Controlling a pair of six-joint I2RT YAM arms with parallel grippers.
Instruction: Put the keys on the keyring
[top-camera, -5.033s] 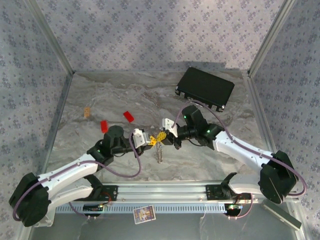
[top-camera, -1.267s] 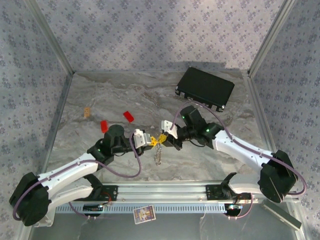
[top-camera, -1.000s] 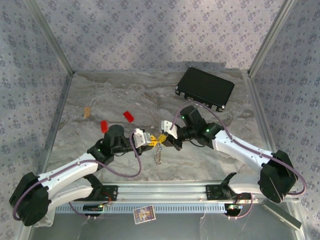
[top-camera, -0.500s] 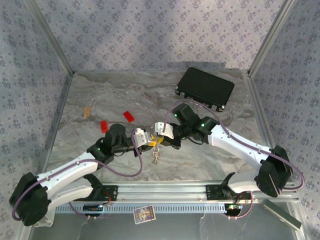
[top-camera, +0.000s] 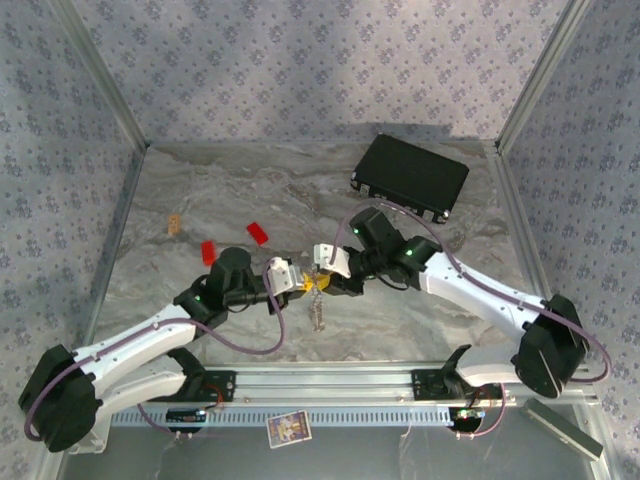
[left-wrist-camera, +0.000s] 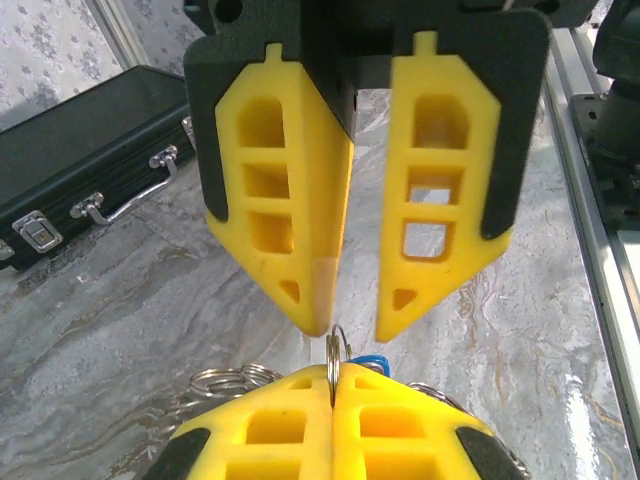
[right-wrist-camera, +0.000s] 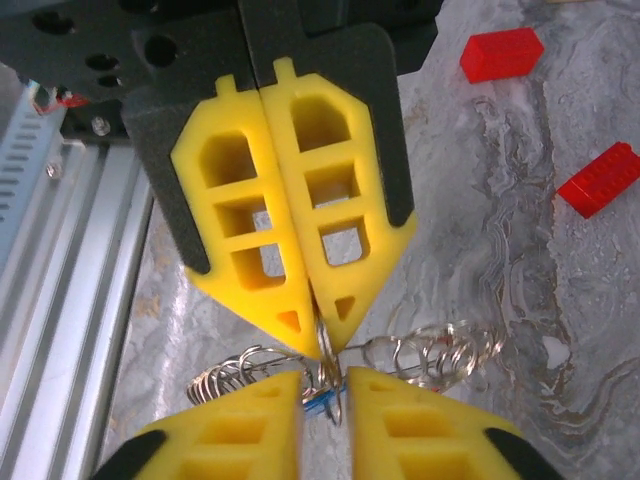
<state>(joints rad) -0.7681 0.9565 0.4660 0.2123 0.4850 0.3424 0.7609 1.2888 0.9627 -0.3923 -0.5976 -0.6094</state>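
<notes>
In the top external view, the left gripper (top-camera: 300, 284) and the right gripper (top-camera: 323, 283) meet tip to tip, a little toward six o'clock from the middle of the table (top-camera: 200, 190). The keyring (top-camera: 318, 314) trails from their meeting point toward six o'clock as a short silvery string of loops. A black box (top-camera: 410, 178) lies at one o'clock from them.

In the left wrist view, the left gripper's own yellow fingers, at six o'clock, are clenched on one thin wire loop of the keyring, which stands on edge above their tips. More coils spill out at nine o'clock of the pinch. The head of a blue key (left-wrist-camera: 370, 360) peeps out at three o'clock, just beside the loop. The right gripper faces it from twelve o'clock with its jaws parted, gripping nothing.

In the right wrist view, the right gripper's fingers stand apart at six o'clock with the pinched loop in the gap (whether a pad brushes the wire cannot be told). The left gripper is clamped at twelve o'clock.

The keyring looks light, thin and springy. It is likely slick against hard plastic pads, and its loose coils should swing freely. A firm pinch on the wire close to the working loop seems best. Such a key is tiny, so its coloured head is probably the place to take it, leaving the hole clear.
</notes>
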